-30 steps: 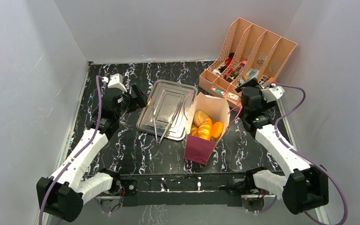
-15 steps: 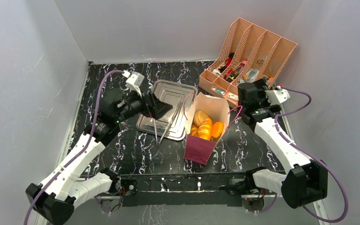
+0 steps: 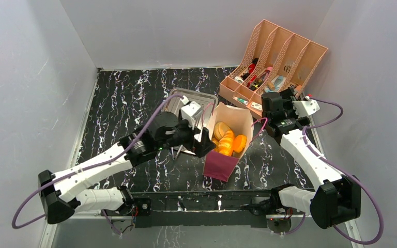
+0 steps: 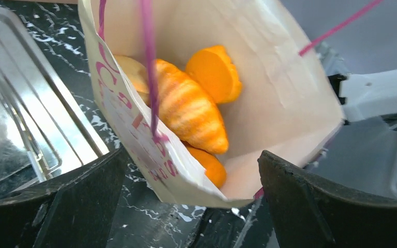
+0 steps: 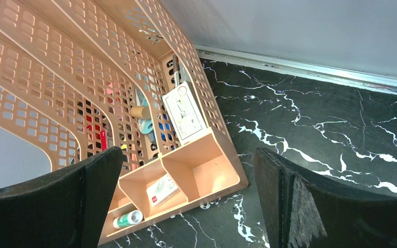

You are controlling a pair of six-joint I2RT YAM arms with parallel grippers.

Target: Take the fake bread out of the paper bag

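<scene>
Jaws spread wide, left gripper (image 4: 191,204) hovers at the mouth of the paper bag (image 4: 289,88), whose near wall half hides the fake bread (image 4: 191,111) inside. Right gripper (image 5: 186,201), equally wide and empty, sits just beside the bag, facing the file rack (image 5: 82,62).

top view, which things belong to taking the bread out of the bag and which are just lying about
Job: paper bag, fake bread inside it, open left gripper at its mouth.
Lying about: metal tray, peach file rack.
</scene>
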